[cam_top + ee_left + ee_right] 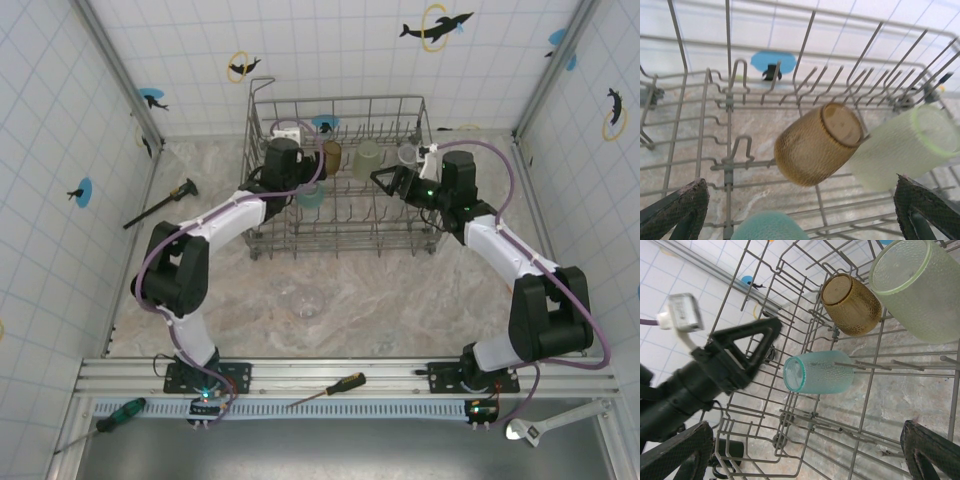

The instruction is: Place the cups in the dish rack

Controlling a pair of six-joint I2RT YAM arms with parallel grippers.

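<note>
Amber cup (817, 145), pale green cup (905, 150) and light blue cup (817, 372) are already lying in the dish rack (340, 102), what looks like a clear cup (308, 300) is out on the table (400, 290), and left gripper (800, 200) and right gripper (805, 440) are both spread wide, empty.

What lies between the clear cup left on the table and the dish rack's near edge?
Nothing but bare table: in the top external view, no object sits between the clear cup and the dish rack.

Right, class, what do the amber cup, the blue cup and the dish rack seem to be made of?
Amber cup: translucent, pebbled, probably plastic or textured glass. Blue cup: same pebbled translucent look, likewise open. Dish rack: thin grey wire, matte, likely coated metal.
</note>
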